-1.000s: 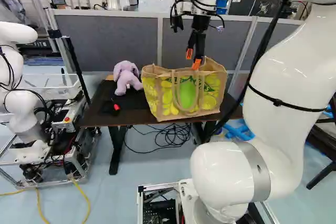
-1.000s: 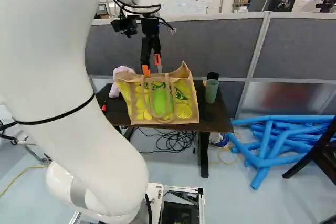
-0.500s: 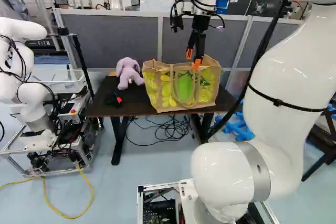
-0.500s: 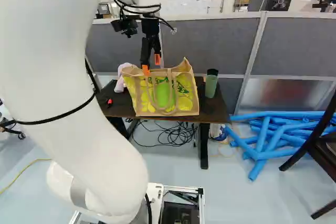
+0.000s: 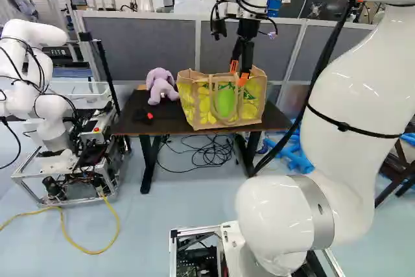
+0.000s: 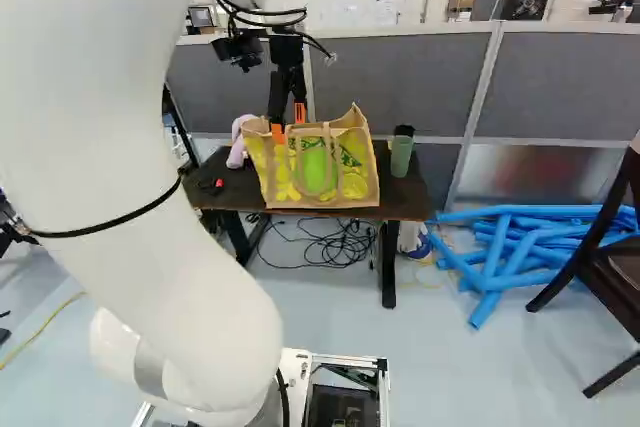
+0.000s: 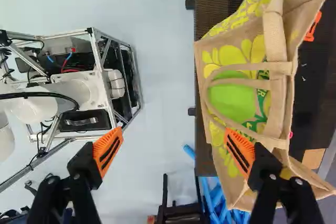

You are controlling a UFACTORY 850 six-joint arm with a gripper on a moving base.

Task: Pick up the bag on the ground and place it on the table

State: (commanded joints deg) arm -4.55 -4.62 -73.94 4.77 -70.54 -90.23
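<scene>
Looks nearly done, with the bag (image 5: 256,105) upright on the surface (image 5: 154,120). At the bag's top, shows an end effector (image 7: 173,140) with fingers apart, gripping nothing. Probably needs only backing clear.

Bright, even light fills the room around me, apparently from above. It leaves small hard glints on my glossy white arm (image 5: 353,89), whose upper part looks nearly washed out in my right base view. The pale blue floor (image 5: 175,231) carries a soft sheen, with faint shading under the dark brown table (image 5: 162,122). A silvery panel (image 6: 545,185) reflects a hazy glow.
</scene>
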